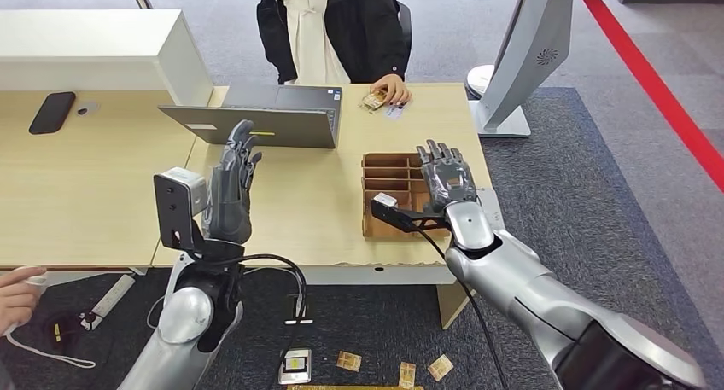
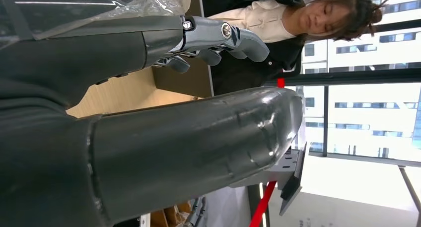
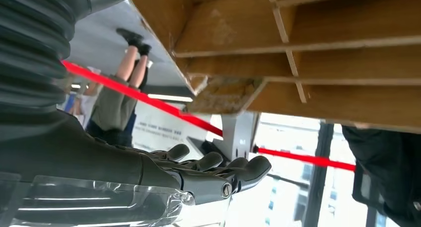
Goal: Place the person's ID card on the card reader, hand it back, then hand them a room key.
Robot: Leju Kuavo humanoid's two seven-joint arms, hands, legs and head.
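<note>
Floor cards (image 1: pixel 347 361) below wooden desk (image 1: pixel 85 185), grey carpet (image 1: pixel 598 177).

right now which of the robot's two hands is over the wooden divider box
The right hand. It hovers open above the compartmented wooden box, while the left hand is raised over bare table near the laptop.

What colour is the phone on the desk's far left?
Black: the phone shows best in the head view.
</note>
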